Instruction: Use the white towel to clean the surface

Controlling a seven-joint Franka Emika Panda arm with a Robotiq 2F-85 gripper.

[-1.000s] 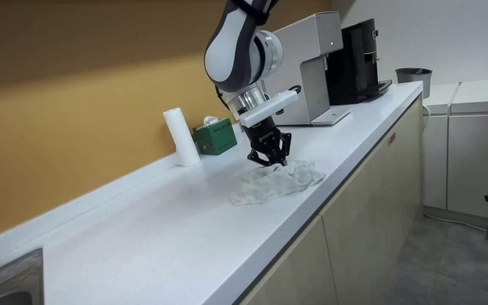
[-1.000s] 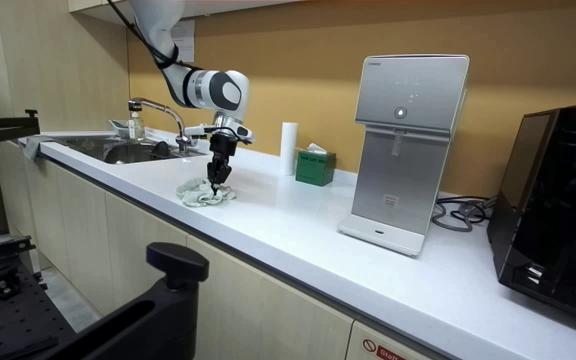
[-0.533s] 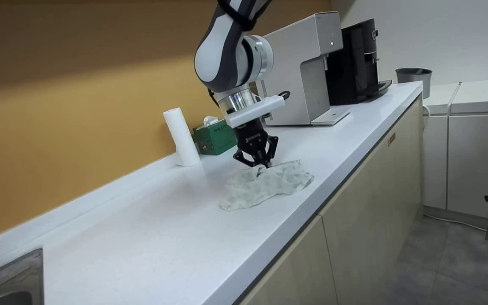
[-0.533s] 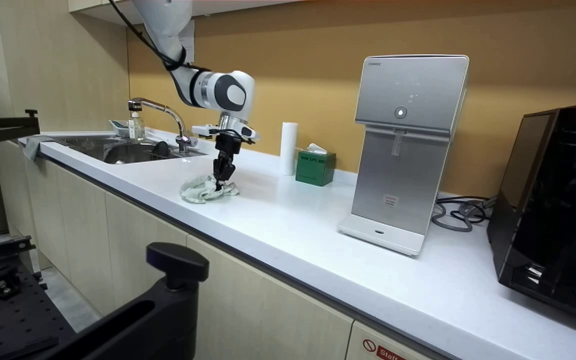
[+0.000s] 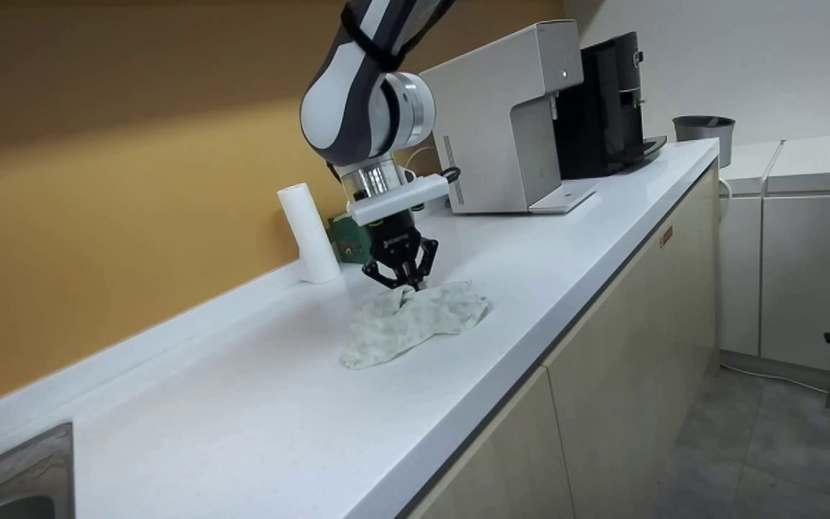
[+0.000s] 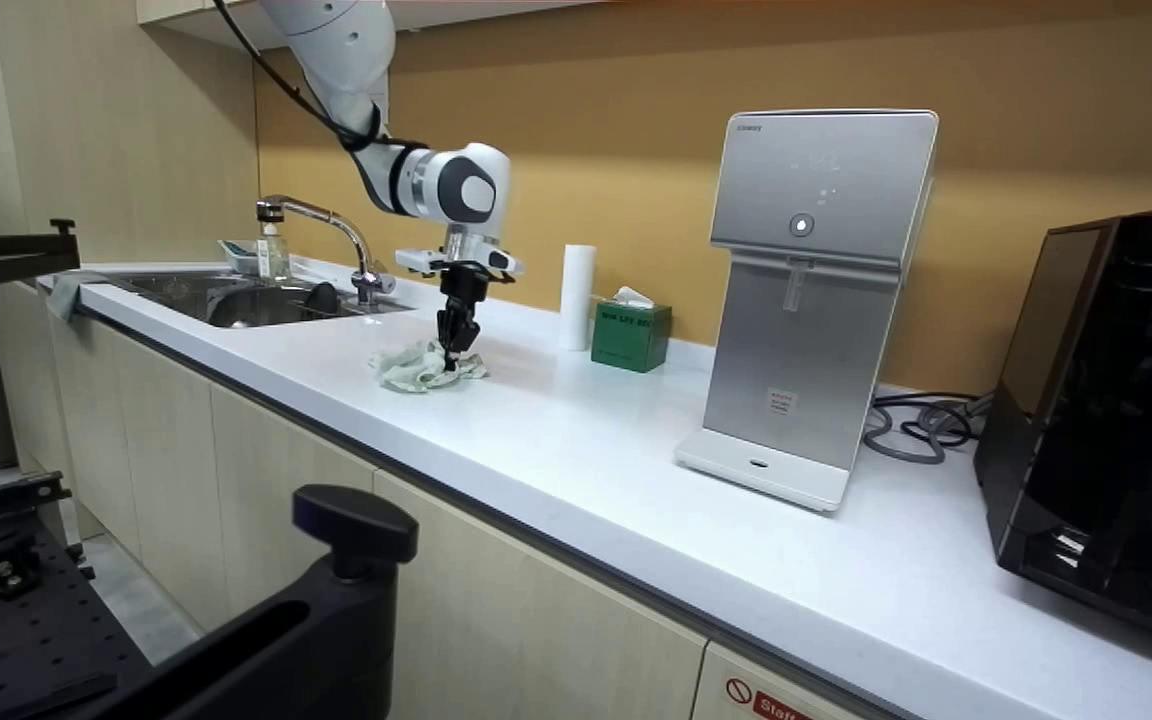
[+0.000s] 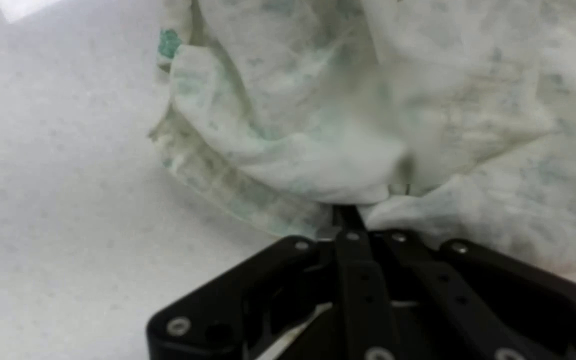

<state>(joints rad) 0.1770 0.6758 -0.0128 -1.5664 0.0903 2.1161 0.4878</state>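
Because the gripper pinches the towel off-centre, most of it lies toward the front of the counter.

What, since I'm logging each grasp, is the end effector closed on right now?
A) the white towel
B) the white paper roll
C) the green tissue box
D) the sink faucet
A, because in the wrist view folds of the white towel bunch up where the end effector is pinched shut, while the white paper roll and green tissue box stand apart from it in an exterior view.
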